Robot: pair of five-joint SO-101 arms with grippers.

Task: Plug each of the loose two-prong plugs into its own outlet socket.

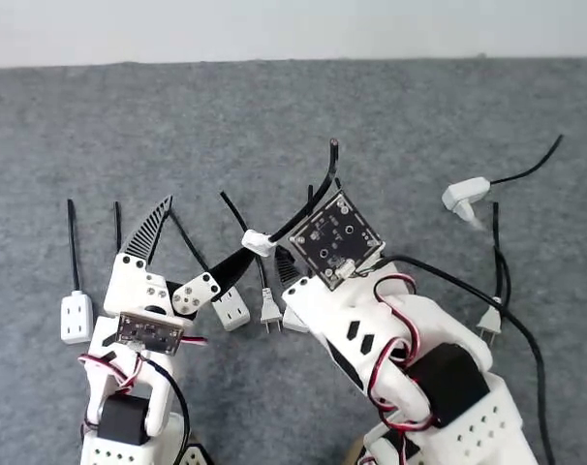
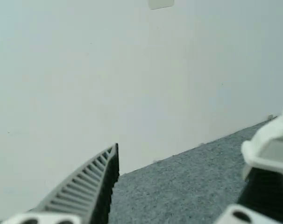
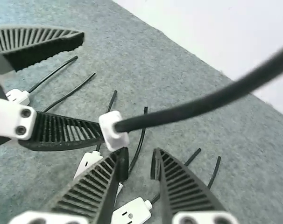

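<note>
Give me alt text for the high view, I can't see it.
Two robot arms over a grey mat strewn with black-corded sockets and loose plugs. The left gripper is spread wide, one fingertip at a white plug beside the right arm's camera board.

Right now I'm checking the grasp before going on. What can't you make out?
1. Plug prongs: right wrist view, hidden behind its body and a fingertip.
2. Whether the left gripper touches that plug or just overlaps it: right wrist view, no depth cue.
3. Socket: high view, half covered by the right arm.
</note>
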